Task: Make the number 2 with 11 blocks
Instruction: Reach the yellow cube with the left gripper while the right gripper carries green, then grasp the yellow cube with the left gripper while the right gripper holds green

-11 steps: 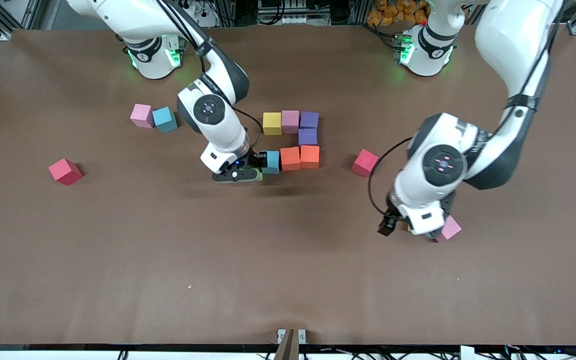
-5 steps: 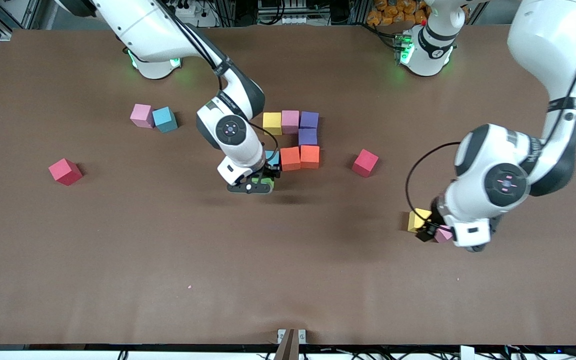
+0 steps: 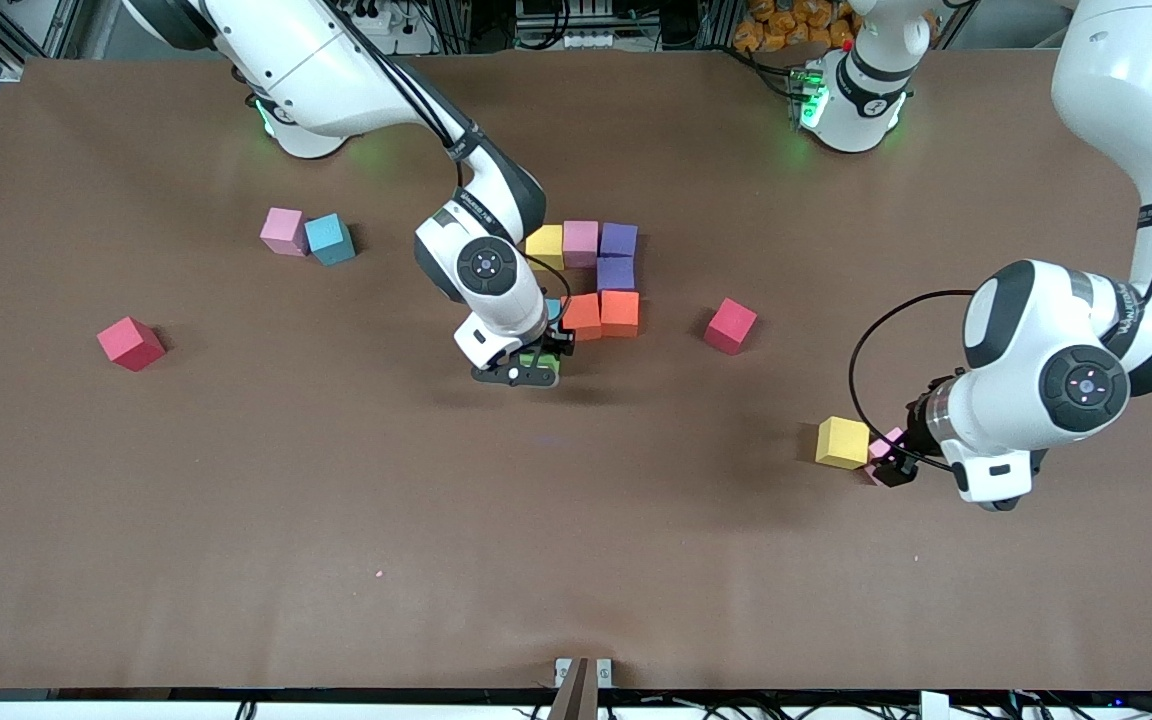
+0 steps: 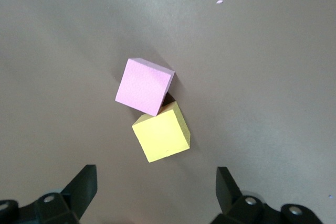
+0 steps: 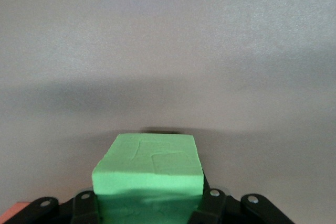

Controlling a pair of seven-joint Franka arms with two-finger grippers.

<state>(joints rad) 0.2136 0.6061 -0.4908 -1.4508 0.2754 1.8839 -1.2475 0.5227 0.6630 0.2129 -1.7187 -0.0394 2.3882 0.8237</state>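
A partial number 2 lies mid-table: a yellow block (image 3: 544, 243), a pink one (image 3: 580, 243), two purple ones (image 3: 619, 240), two orange ones (image 3: 620, 312), and a blue one (image 3: 553, 308) mostly hidden by the right arm. My right gripper (image 3: 536, 366) is shut on the green block (image 3: 540, 361) (image 5: 148, 169), just nearer the camera than the blue one. My left gripper (image 3: 894, 466) (image 4: 155, 182) is open and empty, beside a loose yellow block (image 3: 842, 442) (image 4: 161, 138) that touches a pink block (image 3: 881, 446) (image 4: 144, 86).
A pink block (image 3: 283, 230) and a blue block (image 3: 329, 238) sit together toward the right arm's end. A red block (image 3: 130, 343) lies farther toward that end. Another red block (image 3: 731, 325) lies between the digit and my left gripper.
My right gripper carried the green block toward the left arm's end, to just below the blue block. My left arm drew back toward its own end, uncovering the loose yellow block.
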